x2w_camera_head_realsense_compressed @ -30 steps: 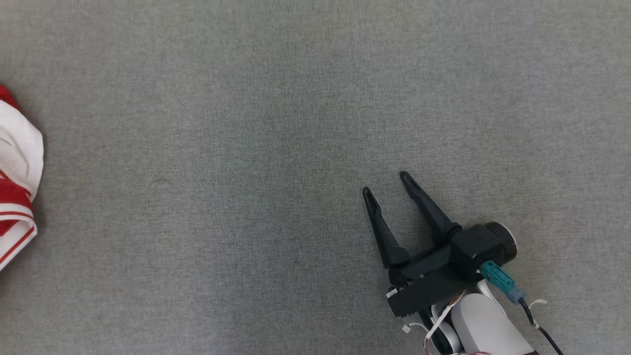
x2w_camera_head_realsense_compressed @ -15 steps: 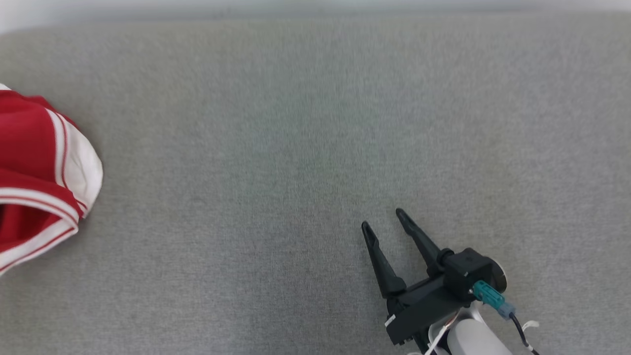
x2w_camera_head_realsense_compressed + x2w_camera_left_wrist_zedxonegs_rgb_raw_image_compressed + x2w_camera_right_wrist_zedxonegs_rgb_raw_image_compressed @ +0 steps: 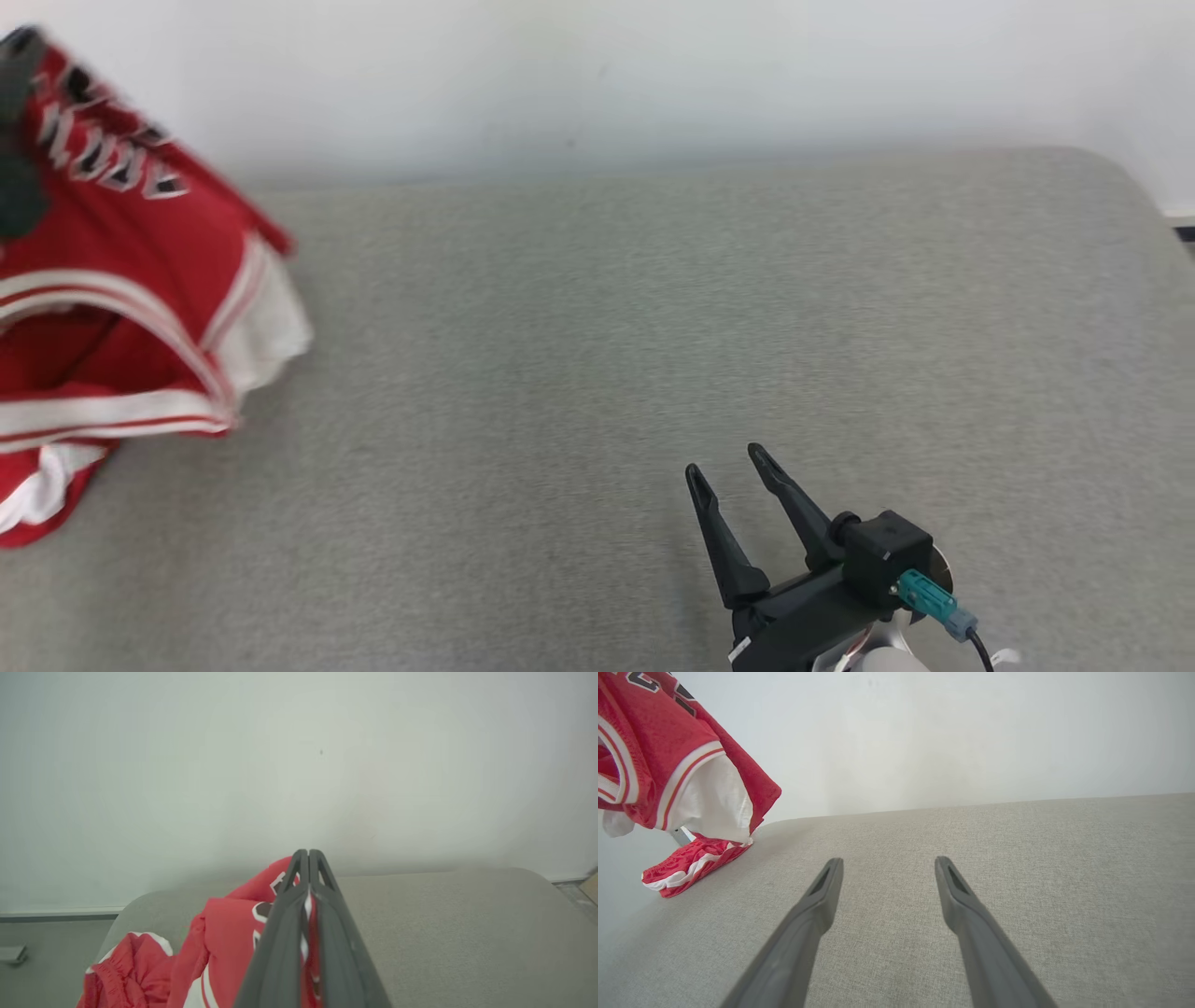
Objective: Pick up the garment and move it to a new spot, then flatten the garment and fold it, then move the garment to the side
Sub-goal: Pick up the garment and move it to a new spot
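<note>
The garment (image 3: 121, 280) is a red jersey with white trim and dark lettering, hanging at the far left of the head view. Its lower end still trails on the grey padded surface (image 3: 607, 327). In the left wrist view my left gripper (image 3: 308, 854) is shut on a fold of the garment (image 3: 224, 933), and red cloth shows between the fingers. My right gripper (image 3: 726, 459) hovers open and empty over the surface at the lower right, far from the cloth. In the right wrist view the garment (image 3: 658, 751) hangs up to the left of the right gripper (image 3: 886, 862).
A plain white wall (image 3: 597, 75) stands behind the surface. The surface ends in a rounded corner (image 3: 1120, 177) at the far right. Grey floor (image 3: 46, 952) lies beyond its left end.
The head camera has tilted up, bringing the wall into view. My left gripper has shut on the garment and lifted it off the surface. The right gripper stays open.
</note>
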`<state>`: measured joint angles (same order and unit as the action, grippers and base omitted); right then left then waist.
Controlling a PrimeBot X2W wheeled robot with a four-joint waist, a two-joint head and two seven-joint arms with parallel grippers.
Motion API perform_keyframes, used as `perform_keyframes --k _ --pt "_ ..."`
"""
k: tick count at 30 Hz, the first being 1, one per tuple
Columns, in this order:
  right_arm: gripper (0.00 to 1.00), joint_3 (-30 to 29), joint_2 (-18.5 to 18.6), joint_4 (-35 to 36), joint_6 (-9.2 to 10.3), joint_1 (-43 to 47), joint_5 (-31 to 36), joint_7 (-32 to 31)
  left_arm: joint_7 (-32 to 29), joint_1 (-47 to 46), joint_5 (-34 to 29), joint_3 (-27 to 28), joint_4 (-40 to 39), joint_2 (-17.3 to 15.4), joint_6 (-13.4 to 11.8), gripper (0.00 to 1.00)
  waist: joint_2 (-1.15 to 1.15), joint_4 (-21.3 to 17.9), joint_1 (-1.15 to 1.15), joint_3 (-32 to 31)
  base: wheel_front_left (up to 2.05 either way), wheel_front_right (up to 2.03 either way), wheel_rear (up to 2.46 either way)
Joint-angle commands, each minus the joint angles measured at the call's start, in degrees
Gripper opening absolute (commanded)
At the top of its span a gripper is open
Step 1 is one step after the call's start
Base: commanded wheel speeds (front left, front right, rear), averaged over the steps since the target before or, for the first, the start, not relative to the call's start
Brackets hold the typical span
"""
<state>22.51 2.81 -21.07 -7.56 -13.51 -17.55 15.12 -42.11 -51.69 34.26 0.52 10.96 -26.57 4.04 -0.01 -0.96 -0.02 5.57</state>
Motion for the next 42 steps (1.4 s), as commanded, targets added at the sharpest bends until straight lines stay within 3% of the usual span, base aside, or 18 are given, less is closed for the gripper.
perform_keyframes --k 1,11,19,29,30,31,32,42 --pt "1.0 0.1 0.1 0.1 0.14 0.8 -0.3 0.0 -0.2 -1.4 0.1 -0.6 -0.7 0.9 -0.1 0.0 0.01 -3.3 0.02 -1.5 0.0 0.0 0.0" --pt "1.0 0.4 0.1 0.7 0.14 -0.1 -1.1 0.0 1.1 -5.1 2.7 -5.9 -0.4 9.1 0.7 0.0 0.01 -10.2 0.02 -0.3 0.0 0.0 0.0" --pt "1.0 1.3 0.1 0.6 0.13 -0.9 -0.6 0.0 8.1 0.7 0.9 -11.3 2.9 15.6 1.6 0.0 0.01 -15.2 0.02 1.8 0.0 0.0 0.0" --pt "1.0 1.2 0.1 0.2 0.14 -0.8 0.3 0.0 17.2 11.4 -3.2 -16.4 14.9 19.0 1.3 0.0 0.01 -19.0 0.02 2.7 0.0 0.0 0.0" --pt "1.0 1.1 0.1 0.1 0.14 -0.7 0.4 0.0 18.2 12.2 -3.7 -17.0 16.0 19.2 1.4 0.27 0.01 -19.0 0.02 2.7 0.0 0.0 0.0" --pt "1.0 1.0 0.1 0.0 0.14 -0.5 0.4 0.0 19.3 13.0 -4.0 -17.3 17.2 19.4 1.4 0.73 0.01 -18.9 0.02 2.6 0.0 0.0 0.0" --pt "1.0 0.9 0.1 -0.1 0.14 -0.3 0.5 0.0 20.2 13.7 -4.1 -17.5 18.1 19.6 1.3 1.0 0.01 -18.7 0.02 2.4 0.0 0.0 0.0" --pt "1.0 -1.7 0.1 -1.3 0.14 2.7 2.3 0.0 34.0 19.6 -6.1 -18.3 19.6 20.4 0.8 1.0 0.01 -12.3 0.02 -2.5 0.0 0.0 0.0"
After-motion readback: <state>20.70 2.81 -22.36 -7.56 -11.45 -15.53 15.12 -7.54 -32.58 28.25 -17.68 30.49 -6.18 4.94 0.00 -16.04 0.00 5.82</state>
